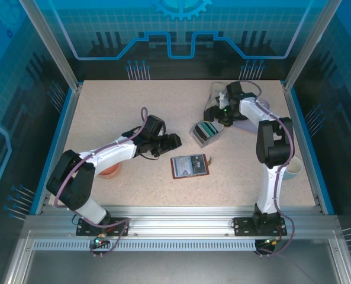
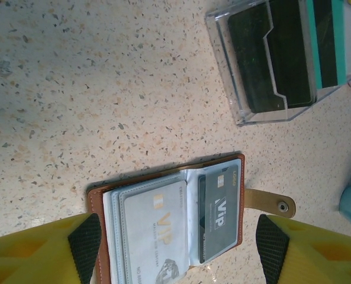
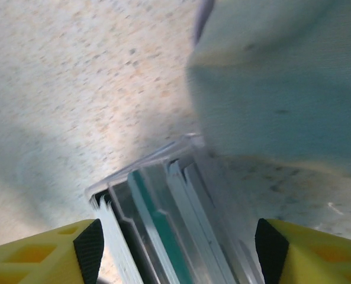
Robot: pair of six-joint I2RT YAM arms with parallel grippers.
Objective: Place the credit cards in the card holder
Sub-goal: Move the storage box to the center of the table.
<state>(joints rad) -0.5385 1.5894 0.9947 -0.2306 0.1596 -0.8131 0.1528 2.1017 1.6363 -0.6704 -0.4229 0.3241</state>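
The card holder point(image 1: 190, 165) lies open on the table, a brown wallet point(image 2: 95, 207) with its snap tab point(image 2: 271, 202) out to the right. A pale grey credit card point(image 2: 154, 228) sits in its left pocket and a dark grey one point(image 2: 219, 210) in its right pocket. My left gripper point(image 1: 173, 141) hangs open above the wallet, one black pad either side of it point(image 2: 178, 248). More credit cards stand on edge in a clear tray point(image 1: 206, 131), among them a teal one point(image 3: 163, 236). My right gripper point(image 1: 214, 117) is open over that tray point(image 3: 181, 251), holding nothing.
The clear tray point(image 2: 270, 65) sits just beyond the wallet. A light blue cup point(image 1: 293, 169) stands at the right edge by the right arm, and a brown bowl point(image 1: 110, 171) lies under the left arm. A blurred pale blue-green shape point(image 3: 276, 77) is close behind the tray.
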